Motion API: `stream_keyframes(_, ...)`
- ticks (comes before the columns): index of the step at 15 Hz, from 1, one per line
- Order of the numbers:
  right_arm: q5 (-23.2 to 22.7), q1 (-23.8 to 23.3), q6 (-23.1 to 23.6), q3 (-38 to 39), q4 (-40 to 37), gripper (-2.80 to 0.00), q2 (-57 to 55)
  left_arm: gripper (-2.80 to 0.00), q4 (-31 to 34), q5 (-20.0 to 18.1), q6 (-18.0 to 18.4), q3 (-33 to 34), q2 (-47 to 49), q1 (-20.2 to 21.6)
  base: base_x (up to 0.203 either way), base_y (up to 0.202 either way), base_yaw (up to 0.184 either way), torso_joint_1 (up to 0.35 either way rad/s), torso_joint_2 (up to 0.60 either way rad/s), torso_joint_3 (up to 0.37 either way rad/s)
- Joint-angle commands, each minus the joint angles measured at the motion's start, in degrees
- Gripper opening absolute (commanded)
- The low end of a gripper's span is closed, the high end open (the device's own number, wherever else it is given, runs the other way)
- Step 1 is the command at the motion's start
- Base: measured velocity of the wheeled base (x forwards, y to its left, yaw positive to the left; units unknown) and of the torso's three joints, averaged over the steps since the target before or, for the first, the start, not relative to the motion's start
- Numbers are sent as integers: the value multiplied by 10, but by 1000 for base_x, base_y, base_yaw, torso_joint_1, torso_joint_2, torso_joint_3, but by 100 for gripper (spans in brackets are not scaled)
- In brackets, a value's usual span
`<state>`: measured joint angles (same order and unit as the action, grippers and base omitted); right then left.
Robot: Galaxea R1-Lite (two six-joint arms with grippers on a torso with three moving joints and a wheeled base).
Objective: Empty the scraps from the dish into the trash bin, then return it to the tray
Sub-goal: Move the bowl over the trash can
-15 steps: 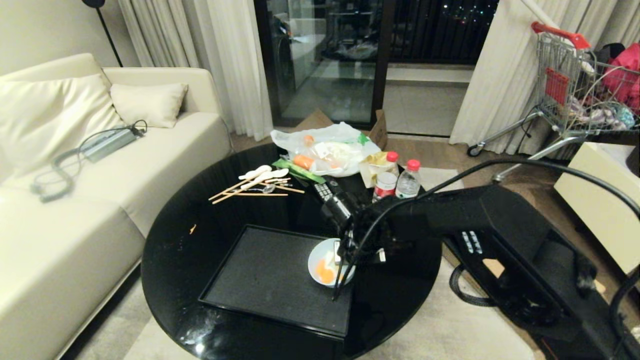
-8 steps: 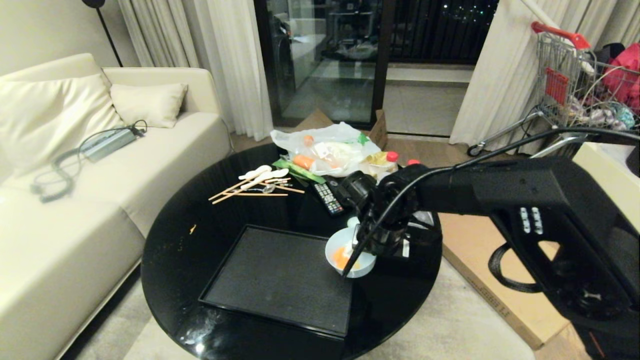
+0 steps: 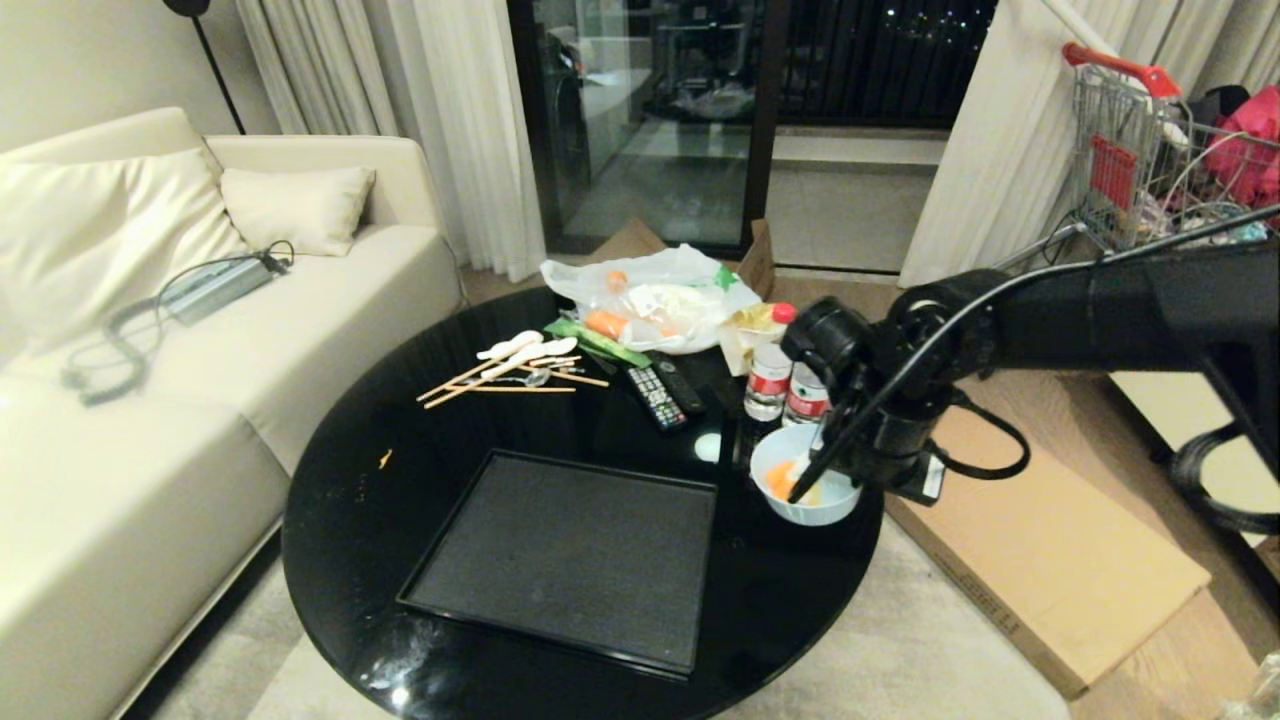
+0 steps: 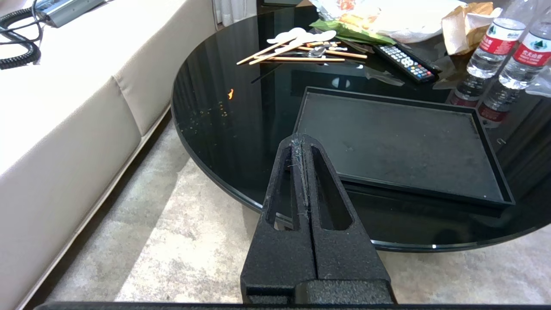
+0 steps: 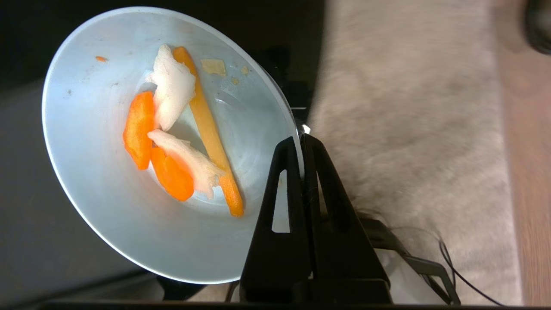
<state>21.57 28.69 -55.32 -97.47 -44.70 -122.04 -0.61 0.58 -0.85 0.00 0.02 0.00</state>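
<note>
1. Pale blue-white, the dish [image 3: 806, 487] was held by its rim in the right gripper [image 5: 301, 148], whose jaws were clamped tight on the rim's edge.
2. A second earlier the dish had sat on the tray [image 3: 560, 553]; it had since been carried clear, and the tray was left well to the claw's side.
3. The scraps [image 5: 176, 133] were seen still inside, just beside the fingers.
4. The trash bin was not in view, so emptying was judged still ahead.
5. The left gripper [image 4: 302, 148] was parked by the table edge, fingers pressed together.
</note>
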Motion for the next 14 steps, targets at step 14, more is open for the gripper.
stream_keyframes(14,-47,-208,162,555,283,-280,363,-280,0,0,0,0,0,0,0,0,0,0,0,0)
